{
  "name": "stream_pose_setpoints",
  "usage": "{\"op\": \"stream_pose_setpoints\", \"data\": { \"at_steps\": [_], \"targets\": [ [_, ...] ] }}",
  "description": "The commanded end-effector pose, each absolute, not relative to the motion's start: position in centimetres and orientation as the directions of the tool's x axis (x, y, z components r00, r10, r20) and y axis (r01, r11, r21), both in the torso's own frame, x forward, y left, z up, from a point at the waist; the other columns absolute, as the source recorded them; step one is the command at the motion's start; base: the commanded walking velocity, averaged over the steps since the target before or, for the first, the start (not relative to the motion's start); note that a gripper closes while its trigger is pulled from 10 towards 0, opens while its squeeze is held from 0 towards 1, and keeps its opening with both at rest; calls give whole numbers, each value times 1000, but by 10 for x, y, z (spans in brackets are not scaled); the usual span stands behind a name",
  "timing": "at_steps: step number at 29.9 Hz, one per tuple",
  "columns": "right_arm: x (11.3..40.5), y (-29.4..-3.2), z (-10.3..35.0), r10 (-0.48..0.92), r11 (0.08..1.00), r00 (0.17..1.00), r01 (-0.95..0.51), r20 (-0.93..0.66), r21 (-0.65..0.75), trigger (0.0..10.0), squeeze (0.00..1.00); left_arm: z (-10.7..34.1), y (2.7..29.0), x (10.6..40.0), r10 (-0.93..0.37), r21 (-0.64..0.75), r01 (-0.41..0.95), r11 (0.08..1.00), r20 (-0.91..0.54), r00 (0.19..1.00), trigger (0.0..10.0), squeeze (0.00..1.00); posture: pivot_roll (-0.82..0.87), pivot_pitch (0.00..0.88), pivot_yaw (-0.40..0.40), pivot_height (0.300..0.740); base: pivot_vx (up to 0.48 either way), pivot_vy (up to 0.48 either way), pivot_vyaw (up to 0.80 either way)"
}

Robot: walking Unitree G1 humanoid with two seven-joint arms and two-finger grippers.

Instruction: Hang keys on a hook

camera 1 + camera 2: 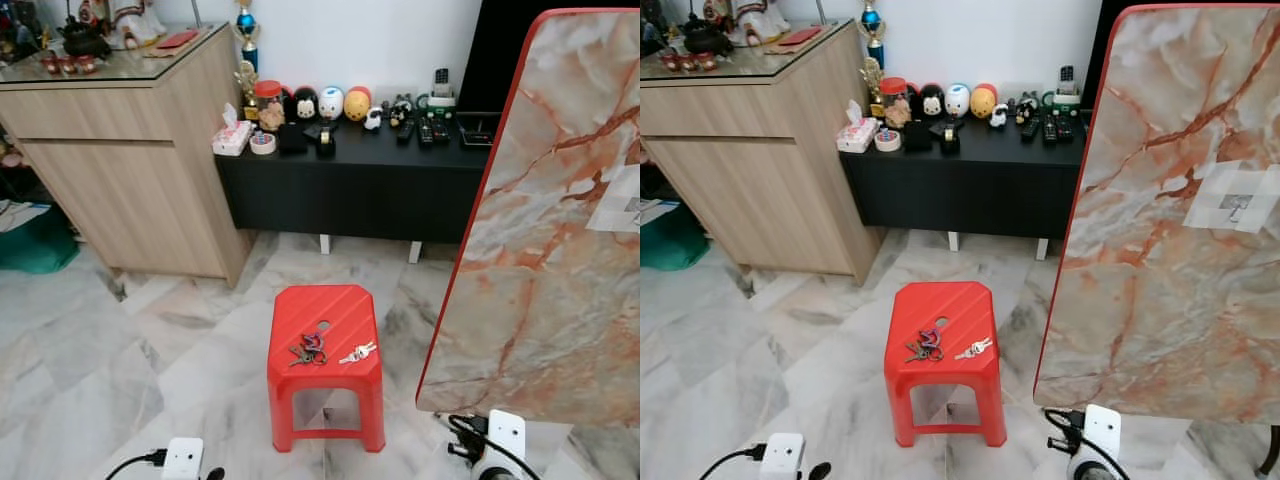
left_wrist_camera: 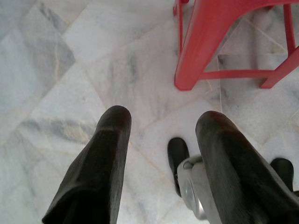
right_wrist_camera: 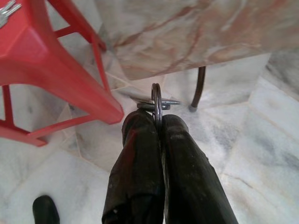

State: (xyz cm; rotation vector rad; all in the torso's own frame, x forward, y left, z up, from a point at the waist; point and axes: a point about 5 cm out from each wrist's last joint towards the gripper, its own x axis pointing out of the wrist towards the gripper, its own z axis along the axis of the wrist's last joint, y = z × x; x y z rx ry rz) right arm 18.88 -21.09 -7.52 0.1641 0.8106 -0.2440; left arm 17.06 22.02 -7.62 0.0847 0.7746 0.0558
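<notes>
A red stool [image 1: 325,330] stands mid-floor with marble floor [image 1: 150,350] open on its left and front. Close on its right, a tilted marble-patterned board [image 1: 545,250] blocks that side. Behind, a black low cabinet [image 1: 350,185] and a wooden cabinet [image 1: 120,170] close off the wall.

We see a glossy red plastic stool [image 1: 325,318], metal keys [image 1: 357,352] on it — over a polished marble floor [image 1: 120,360].

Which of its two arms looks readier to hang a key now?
The right. Its right gripper is shut on a key ring, beside the marble board bearing the hook. The left gripper is open, holding nothing, over the floor.
</notes>
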Motion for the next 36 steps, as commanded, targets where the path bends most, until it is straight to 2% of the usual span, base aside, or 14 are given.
{"op": "stream_pose_setpoints", "data": {
  "at_steps": [1,7,17,22,27,36],
  "targets": [
    [186,-214,-76,-163,961,660,276,-733,35,10000,0,-77,217,170,73,99,-4,995,-701,709,10000,0,-39,0,16,740,0,-311,0],
    [186,-214,-76,-166,960,658,278,-734,33,10000,0,-77,217,171,72,98,-5,995,-700,711,10000,0,-40,0,16,740,0,-309,0],
    [186,-213,-76,-158,964,656,264,-738,28,10000,0,-78,217,169,81,101,-13,995,-702,708,10000,0,-42,0,15,740,0,0,0],
    [196,-213,-70,-164,967,701,253,-694,27,10000,0,-77,217,170,85,102,-18,995,-698,712,10000,0,-43,0,16,740,0,0,0],
    [234,-220,-41,-232,969,805,237,-546,-62,10000,0,-77,216,171,88,105,-20,994,-695,714,10000,0,-43,0,14,740,0,0,0],
    [261,-239,-4,-394,916,864,396,-314,-59,10000,0,-77,217,169,97,111,-27,993,-696,712,10000,0,-45,0,11,740,0,0,0]
  ]
}}
